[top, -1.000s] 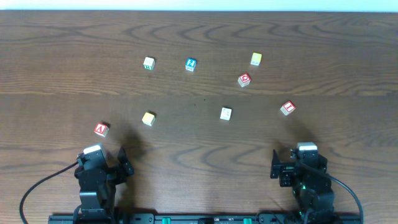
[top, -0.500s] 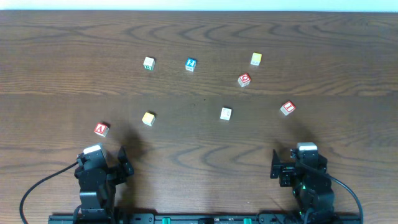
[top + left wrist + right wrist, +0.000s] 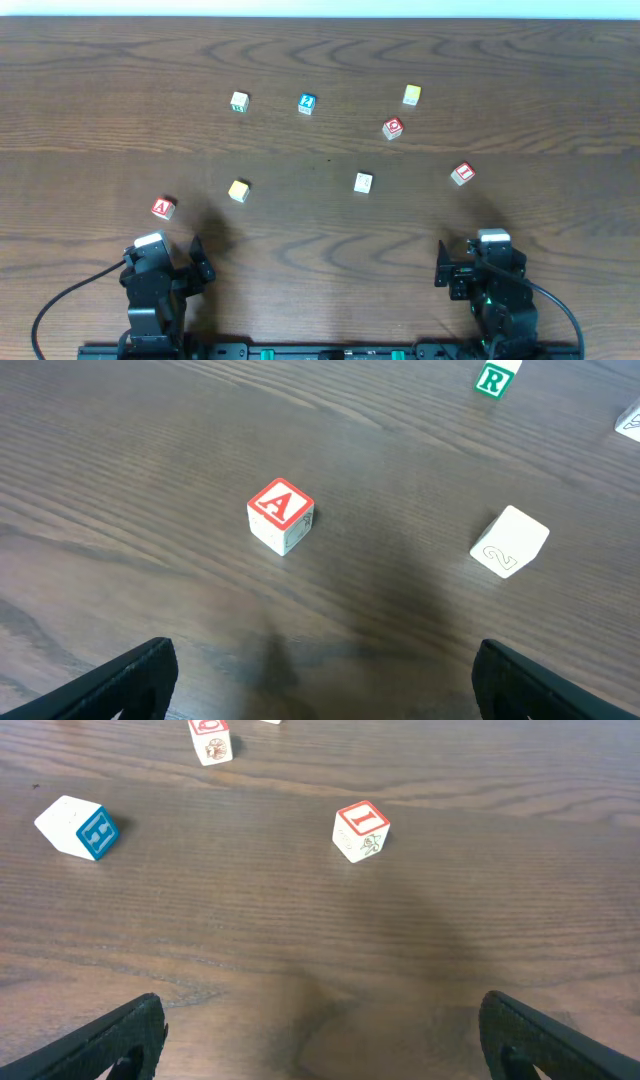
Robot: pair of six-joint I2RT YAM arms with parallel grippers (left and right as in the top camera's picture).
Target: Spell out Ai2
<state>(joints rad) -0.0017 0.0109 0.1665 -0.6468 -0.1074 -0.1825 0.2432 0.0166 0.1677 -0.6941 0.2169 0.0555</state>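
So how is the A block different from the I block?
The A block has a red A on top; the I block has a red I. The A block sits on the left, near the left arm; the I block sits on the right, near the right arm. Both are small cubes with red-framed tops, lying flat on the table, nothing touching them.

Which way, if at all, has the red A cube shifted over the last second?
No. In the overhead view the red A cube sits at the same spot, left of and just below the yellow cube, with the same gap between them as before.
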